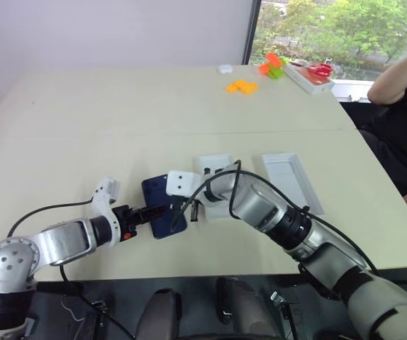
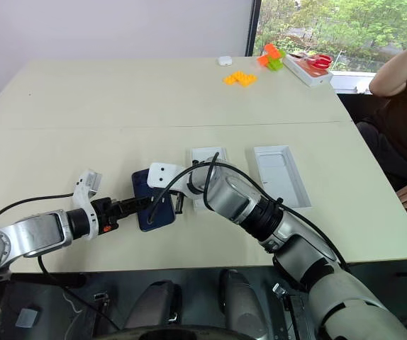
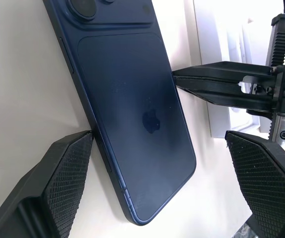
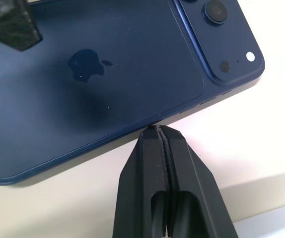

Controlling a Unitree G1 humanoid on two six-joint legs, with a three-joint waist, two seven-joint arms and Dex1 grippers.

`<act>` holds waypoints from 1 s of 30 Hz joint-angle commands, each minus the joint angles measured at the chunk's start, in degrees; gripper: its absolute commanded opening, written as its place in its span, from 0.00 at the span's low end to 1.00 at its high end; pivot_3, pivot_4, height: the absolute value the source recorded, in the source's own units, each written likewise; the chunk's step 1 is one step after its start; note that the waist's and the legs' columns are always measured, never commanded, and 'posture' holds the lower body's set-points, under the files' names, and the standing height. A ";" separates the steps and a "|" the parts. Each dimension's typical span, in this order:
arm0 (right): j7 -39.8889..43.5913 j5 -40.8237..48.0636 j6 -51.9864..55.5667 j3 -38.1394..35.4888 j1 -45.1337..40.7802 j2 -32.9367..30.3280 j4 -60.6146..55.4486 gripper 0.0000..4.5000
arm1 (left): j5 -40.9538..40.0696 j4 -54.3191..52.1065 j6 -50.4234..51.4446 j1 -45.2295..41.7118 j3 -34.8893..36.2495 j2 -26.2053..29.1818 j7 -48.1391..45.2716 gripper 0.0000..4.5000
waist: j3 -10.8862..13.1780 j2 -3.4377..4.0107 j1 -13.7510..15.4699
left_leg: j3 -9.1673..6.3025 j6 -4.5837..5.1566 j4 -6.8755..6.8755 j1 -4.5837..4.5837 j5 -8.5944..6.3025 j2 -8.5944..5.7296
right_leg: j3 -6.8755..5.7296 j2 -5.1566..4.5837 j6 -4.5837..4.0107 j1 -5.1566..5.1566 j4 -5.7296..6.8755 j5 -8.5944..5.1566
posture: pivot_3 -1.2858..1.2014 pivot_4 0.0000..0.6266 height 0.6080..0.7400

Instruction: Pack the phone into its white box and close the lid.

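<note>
I keep my left gripper [image 3: 157, 188] spread wide, one pad at each long edge of the flat dark navy glass-backed phone [image 3: 132, 114], while my right gripper [image 4: 161, 141], pressed together, braces its far edge. Squeeze squarely. The beige table [image 1: 118, 106] stands beside a window.

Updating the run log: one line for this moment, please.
phone: flat on table, back up | left gripper: open, straddling phone | right gripper: shut, tips at phone's long edge

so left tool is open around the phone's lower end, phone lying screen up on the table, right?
Not quite. The phone lies back up: the left wrist view shows its logo and camera cluster. The left tool is indeed open around its lower end, on the table.
</note>
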 commanded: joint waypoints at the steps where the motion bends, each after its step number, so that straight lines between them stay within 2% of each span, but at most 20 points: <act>1: 1.76 1.69 -1.08 1.60 0.64 3.19 -1.15 0.01 | -3.78 -4.00 -1.00 -1.66 -4.10 -1.65 -1.96 1.00 | 0.00 0.00 0.01 | 0.00 0.00 0.00 -0.01 0.00 0.00 | 0.00 0.00 0.00 0.00 -0.01 0.00 | 0.52 0.24 1.00; 19: 2.14 0.83 -0.70 1.32 0.90 3.73 0.44 0.01 | -4.73 -5.47 -5.17 -1.82 -2.93 -1.62 -2.60 1.00 | 0.01 0.01 -0.08 | -0.05 0.00 -0.01 -0.14 0.00 0.01 | -0.09 0.00 0.01 -0.02 -0.22 -0.02 | 0.52 0.24 1.00; 30: 2.52 0.50 -0.18 0.95 1.11 4.30 1.26 0.01 | -5.75 -6.37 -7.41 -3.01 -3.59 -3.52 -2.16 1.00 | 0.01 0.01 -0.07 | -0.08 0.00 -0.03 -0.18 0.00 0.03 | -0.15 0.00 0.01 0.02 -0.38 -0.01 | 0.52 0.24 1.00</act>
